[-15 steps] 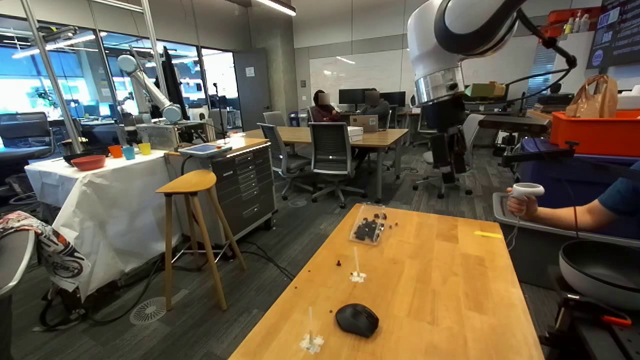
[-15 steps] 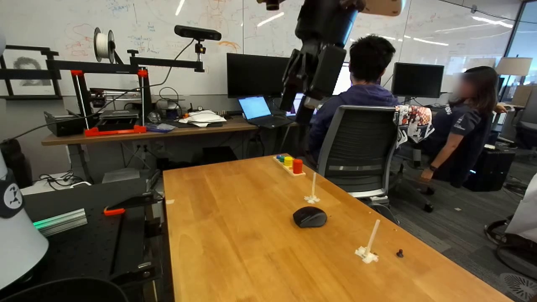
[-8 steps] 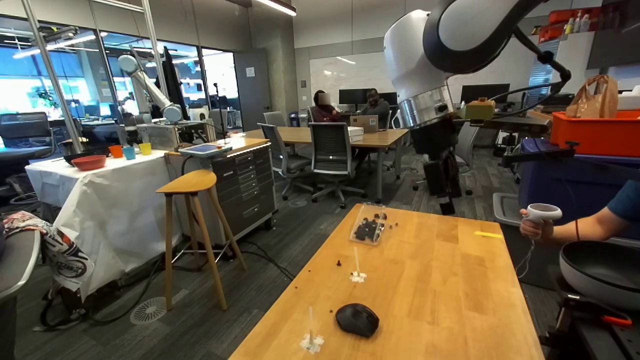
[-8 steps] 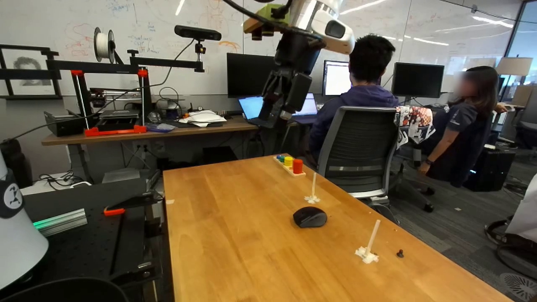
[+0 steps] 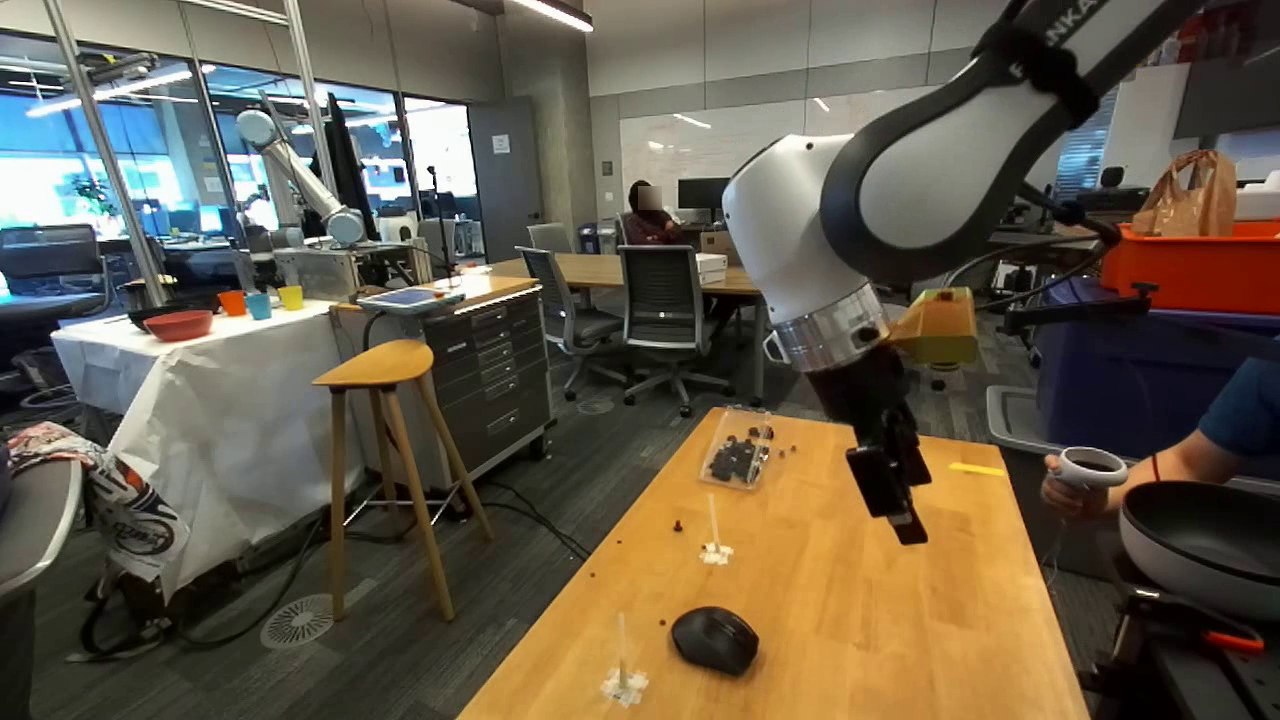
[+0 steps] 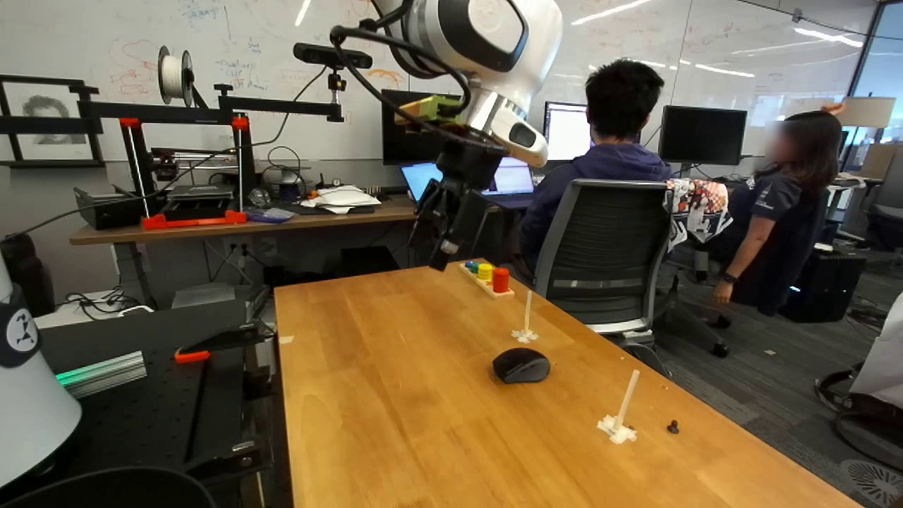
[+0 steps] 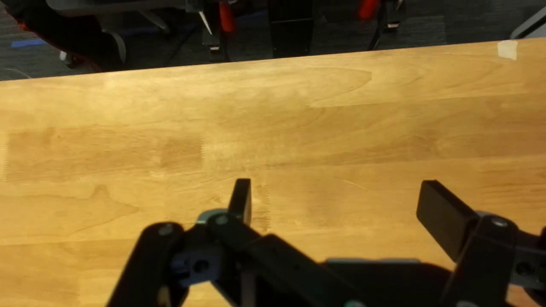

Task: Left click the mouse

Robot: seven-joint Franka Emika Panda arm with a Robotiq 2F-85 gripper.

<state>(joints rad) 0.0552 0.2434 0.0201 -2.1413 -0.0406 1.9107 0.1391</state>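
The black mouse [image 5: 715, 640] sits on the wooden table [image 5: 850, 620] and also shows in an exterior view [image 6: 520, 365]. It is out of the wrist view. My gripper [image 5: 900, 525] hangs above the table, apart from the mouse, and is tilted. It also shows in an exterior view [image 6: 427, 254], higher than the mouse and toward the table's far end there. In the wrist view my gripper [image 7: 335, 196] has its two fingers wide apart, with only bare wood seen between them.
Thin upright sticks [image 5: 714, 525] [image 5: 622, 660] are taped to the table near the mouse. A clear tray [image 5: 738, 450] of dark bits lies at one end. A coloured peg toy [image 6: 490, 277] stands at the edge. A person's hand [image 5: 1075, 490] holds a controller beside the table.
The arm and gripper have come down a long way toward the table, and the gripper has tilted more. The mouse has not moved.
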